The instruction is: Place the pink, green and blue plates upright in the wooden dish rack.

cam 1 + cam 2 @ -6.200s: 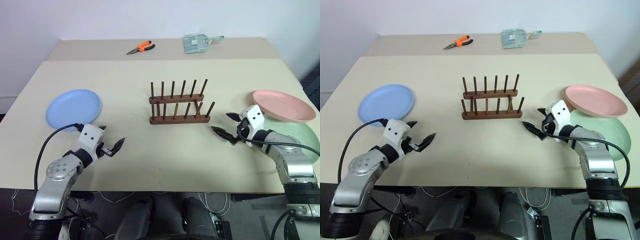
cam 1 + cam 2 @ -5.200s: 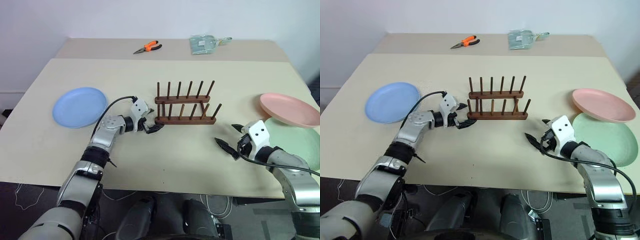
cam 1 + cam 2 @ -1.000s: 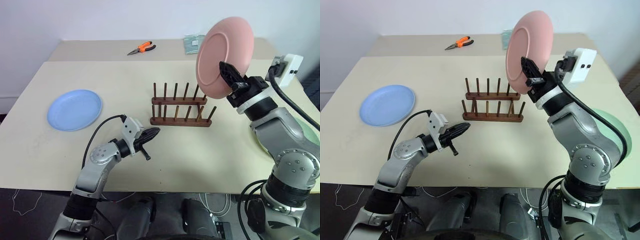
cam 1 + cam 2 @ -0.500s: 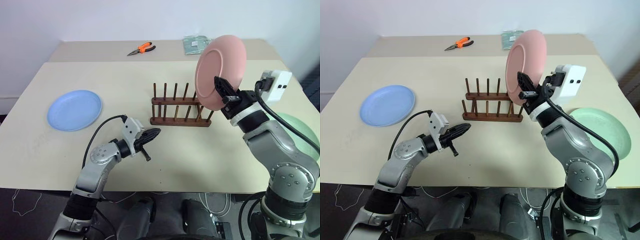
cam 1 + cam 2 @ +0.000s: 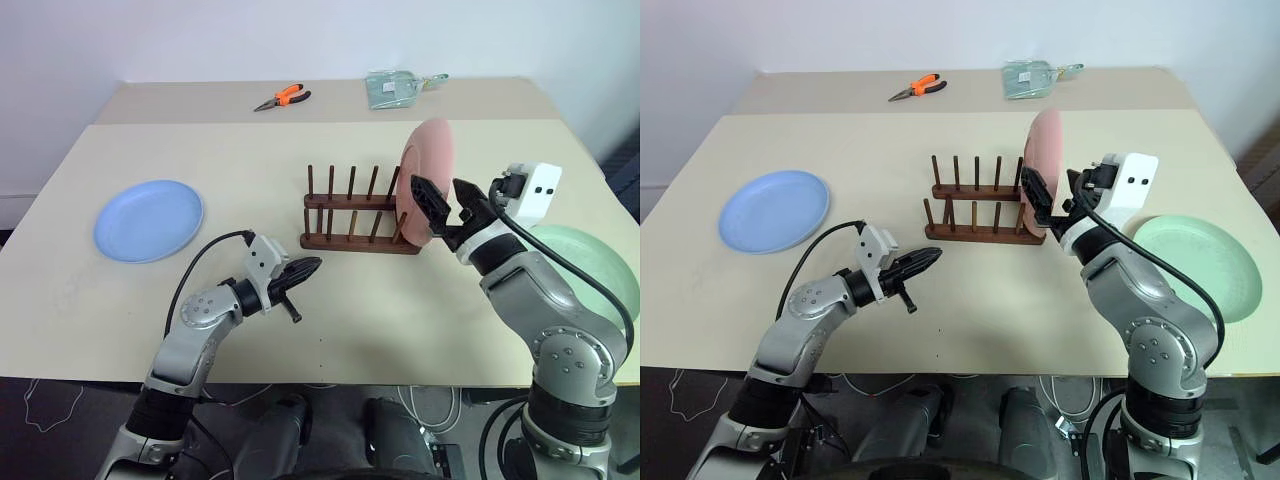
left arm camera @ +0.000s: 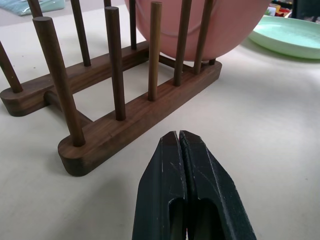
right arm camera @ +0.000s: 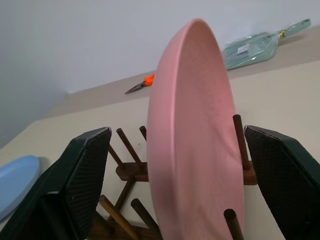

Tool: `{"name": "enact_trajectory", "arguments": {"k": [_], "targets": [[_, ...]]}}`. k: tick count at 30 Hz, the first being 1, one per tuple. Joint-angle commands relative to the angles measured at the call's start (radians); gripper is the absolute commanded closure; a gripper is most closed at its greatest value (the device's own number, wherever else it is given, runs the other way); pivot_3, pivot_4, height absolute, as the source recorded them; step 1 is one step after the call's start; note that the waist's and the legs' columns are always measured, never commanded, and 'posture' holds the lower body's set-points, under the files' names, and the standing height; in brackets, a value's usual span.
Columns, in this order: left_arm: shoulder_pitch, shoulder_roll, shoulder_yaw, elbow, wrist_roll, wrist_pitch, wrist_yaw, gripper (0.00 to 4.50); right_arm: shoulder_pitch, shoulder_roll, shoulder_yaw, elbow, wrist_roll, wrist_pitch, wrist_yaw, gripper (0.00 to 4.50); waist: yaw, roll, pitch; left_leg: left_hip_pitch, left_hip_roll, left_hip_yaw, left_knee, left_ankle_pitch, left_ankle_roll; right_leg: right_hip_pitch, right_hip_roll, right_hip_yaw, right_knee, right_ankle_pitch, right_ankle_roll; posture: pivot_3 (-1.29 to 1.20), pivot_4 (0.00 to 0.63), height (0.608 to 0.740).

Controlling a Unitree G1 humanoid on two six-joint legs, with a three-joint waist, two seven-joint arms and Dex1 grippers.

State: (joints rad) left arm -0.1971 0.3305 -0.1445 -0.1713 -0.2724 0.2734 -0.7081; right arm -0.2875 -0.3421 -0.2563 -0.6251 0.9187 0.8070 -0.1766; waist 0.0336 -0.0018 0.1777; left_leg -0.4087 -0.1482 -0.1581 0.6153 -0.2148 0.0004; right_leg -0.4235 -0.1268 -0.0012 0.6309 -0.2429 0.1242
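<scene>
The pink plate stands upright on its edge between the pegs at the right end of the wooden dish rack. My right gripper is open, with one finger on each side of the plate's near rim and a gap to both. The blue plate lies flat at the far left of the table. Flat at the right edge lies the green plate, partly behind my right arm. My left gripper is shut and empty, pointing at the rack's left end from a short distance.
Orange-handled pliers and a clear bag lie on the rear table section. Several peg slots to the left of the pink plate stand free.
My right arm came down with the pink plate, set it into the rack's right end, and its fingers opened off it. The left arm has moved and shut its gripper.
</scene>
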Motion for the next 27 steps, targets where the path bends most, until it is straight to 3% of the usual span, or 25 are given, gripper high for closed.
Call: {"name": "enact_trajectory", "arguments": {"k": [1, 4, 8, 11, 16, 22, 24, 27], "targets": [[0.001, 0.000, -0.002, -0.035, -0.009, -0.007, -0.004, 4.50, -0.028, -0.053, -0.012, -0.052, -0.030, -0.029, 0.042, 0.04, 0.001, 0.000, 0.000, 0.000, 0.000, 0.000, 0.000, 0.000, 0.000, 0.000, 0.000, 0.000, 0.000, 0.000, 0.000, 0.00, 0.150, 0.739], [-0.003, -0.003, -0.003, -0.033, -0.010, -0.005, -0.004, 4.50, -0.037, -0.138, -0.071, -0.054, -0.026, -0.059, 0.133, 0.04, 0.002, 0.000, 0.000, 0.000, 0.000, 0.000, 0.000, 0.000, 0.000, 0.000, 0.000, 0.000, 0.000, 0.000, 0.000, 0.00, 0.150, 0.739], [-0.005, -0.005, 0.001, -0.030, -0.014, -0.002, -0.010, 4.50, 0.003, -0.279, -0.268, -0.001, 0.058, -0.088, 0.292, 0.04, 0.006, -0.001, 0.001, -0.001, 0.000, 0.001, 0.000, 0.000, 0.000, 0.000, -0.001, 0.000, -0.001, 0.000, 0.000, 0.00, 0.150, 0.739], [-0.006, -0.003, 0.003, -0.020, -0.014, -0.005, -0.016, 4.50, 0.086, -0.355, -0.341, 0.067, -0.004, -0.090, 0.345, 0.04, 0.006, -0.001, 0.000, -0.001, 0.000, 0.001, 0.001, 0.000, 0.001, 0.002, -0.001, -0.001, -0.002, 0.000, 0.001, 0.00, 0.150, 0.739], [-0.019, -0.008, -0.009, -0.005, -0.008, -0.010, -0.025, 4.50, 0.355, -0.508, -0.193, 0.133, -0.318, -0.139, 0.450, 0.04, 0.003, 0.000, 0.000, -0.001, 0.000, 0.004, 0.001, 0.000, 0.001, 0.001, -0.001, 0.000, -0.001, 0.000, 0.001, 0.00, 0.150, 0.739], [-0.025, -0.008, -0.014, 0.001, -0.004, -0.013, -0.032, 4.50, 0.441, -0.540, -0.017, 0.206, -0.578, -0.168, 0.431, 0.04, -0.006, 0.000, 0.000, 0.001, 0.003, 0.009, 0.002, -0.001, 0.001, 0.001, -0.001, 0.002, 0.000, 0.001, -0.001, 0.00, 0.150, 0.739], [-0.023, -0.003, -0.012, 0.000, -0.005, -0.014, -0.034, 4.50, 0.442, -0.523, 0.015, 0.258, -0.636, -0.157, 0.416, 0.57, -0.002, -0.001, 0.000, 0.001, 0.003, 0.010, 0.003, -0.001, 0.001, 0.001, -0.001, 0.002, 0.000, 0.001, 0.000, 0.00, 0.150, 0.739], [-0.022, 0.002, -0.008, 0.000, -0.006, -0.014, -0.036, 4.50, 0.419, -0.493, 0.021, 0.293, -0.668, -0.152, 0.418, 1.85, 0.003, -0.001, 0.000, 0.001, 0.003, 0.010, 0.003, -0.001, 0.002, 0.001, -0.001, 0.003, -0.001, 0.001, 0.000, 0.00, 0.150, 0.739]]}}
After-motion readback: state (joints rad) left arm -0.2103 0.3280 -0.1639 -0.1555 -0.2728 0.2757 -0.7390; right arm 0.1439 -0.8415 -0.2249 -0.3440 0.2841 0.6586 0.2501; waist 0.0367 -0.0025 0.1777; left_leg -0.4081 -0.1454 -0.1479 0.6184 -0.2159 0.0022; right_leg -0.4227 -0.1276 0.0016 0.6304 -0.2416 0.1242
